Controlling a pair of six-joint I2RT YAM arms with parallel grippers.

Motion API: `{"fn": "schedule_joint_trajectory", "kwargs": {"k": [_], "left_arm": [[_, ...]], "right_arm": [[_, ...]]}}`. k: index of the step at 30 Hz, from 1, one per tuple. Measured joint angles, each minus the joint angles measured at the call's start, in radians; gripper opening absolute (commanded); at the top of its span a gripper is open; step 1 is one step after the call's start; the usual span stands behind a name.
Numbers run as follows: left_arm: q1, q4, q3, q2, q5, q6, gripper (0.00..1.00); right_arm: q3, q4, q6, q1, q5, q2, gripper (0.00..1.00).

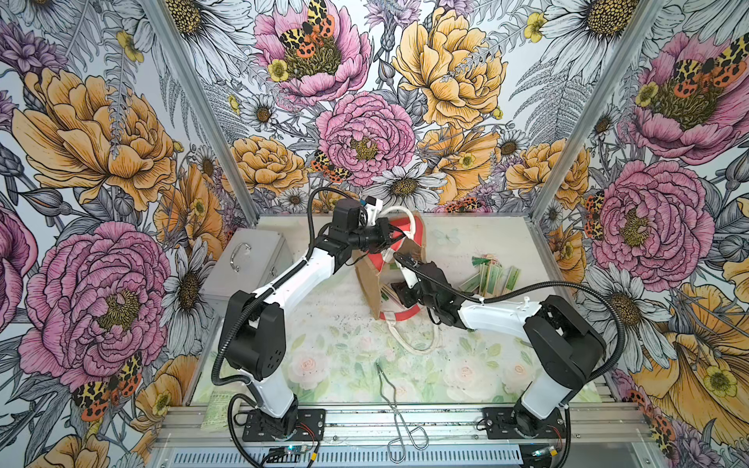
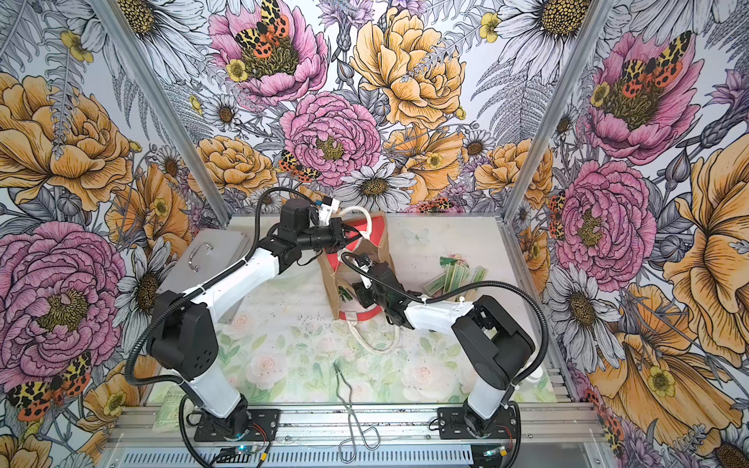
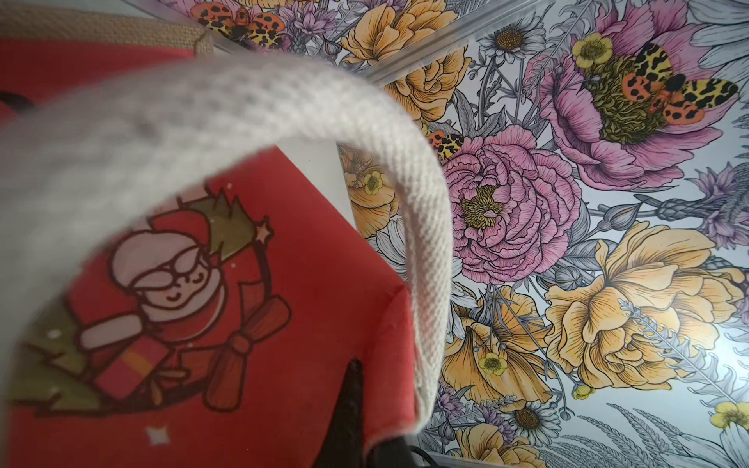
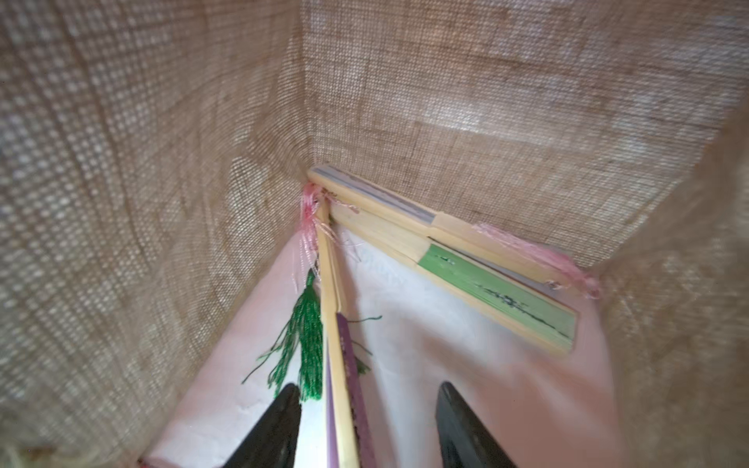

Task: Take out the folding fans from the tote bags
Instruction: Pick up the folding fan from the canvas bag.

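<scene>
My right fingers (image 4: pixel 279 425) are spread inside the tote bag (image 4: pixel 162 162), tipped on its side, and a purple-leaf fan (image 4: pixel 343 389) runs right between them, long axis pointing straight ahead into the far corner. My left fingers (image 3: pixel 349 409) are pinched on the white rope handle (image 3: pixel 425 243), so righty's clearly the nearer one for this grab.
</scene>
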Motion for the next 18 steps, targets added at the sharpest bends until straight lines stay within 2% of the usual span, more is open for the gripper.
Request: {"fn": "schedule_joint_trajectory", "kwargs": {"k": [4, 11, 18], "left_arm": [[0.0, -0.006, -0.005, 0.0, 0.021, 0.004, 0.0], [0.0, -0.006, -0.008, 0.0, 0.061, -0.003, 0.0], [0.0, 0.104, -0.051, 0.0, 0.137, -0.118, 0.0]], "right_arm": [[0.0, 0.005, 0.005, 0.001, -0.029, 0.04, 0.61], [-0.021, 0.08, 0.026, 0.018, 0.021, 0.064, 0.62], [-0.071, 0.165, -0.013, 0.073, 0.131, 0.064, 0.61]]}}
